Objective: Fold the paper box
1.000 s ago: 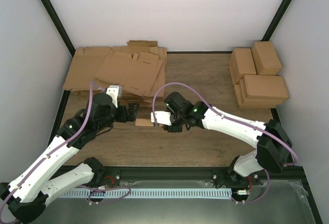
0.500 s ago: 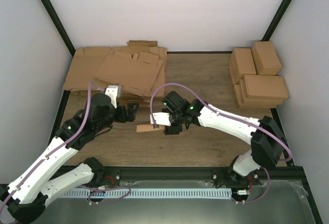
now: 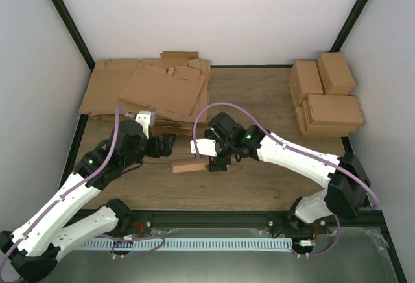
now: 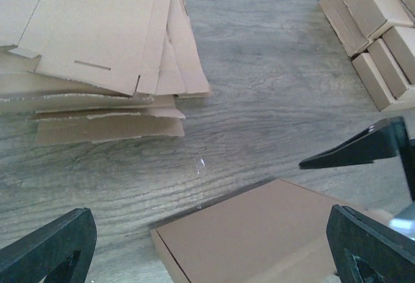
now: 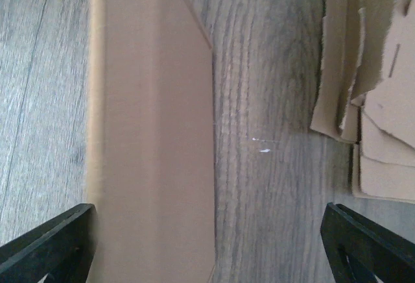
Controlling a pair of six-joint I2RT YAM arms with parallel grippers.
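From the top external view the whole layout is given: the paper box [image 3: 189, 166] is seen as a low brown slab lying on the wooden table [image 3: 272, 182], just in front of the heap of flat cardboard sheets [image 3: 149, 91] and apart from it. The left gripper [image 3: 167, 144] is held between heap and box; the right gripper [image 3: 213, 164] is set at the box end in front of the heap's right corner; a stack of folded boxes [image 3: 327, 98] is seen well to the right of the heap.

In the left wrist view are the heap's [image 4: 97, 49] ragged, layered edges and cut slots made out; the box [image 4: 259, 237] is shown with a smooth matt top and a sharp corner, nearer the camera than the heap. The left gripper [image 4: 207, 250] is shown with black fingers spread wide, closed on nothing.

In the right wrist view the box [image 5: 152, 134] is rendered as a long, slightly blurred panel with one slanted edge, grey wood grain lying between it and the heap [image 5: 376, 88]. The right gripper [image 5: 207, 244] is seen with its fingers wide apart; one long box edge lies at one finger, but contact cannot be told.
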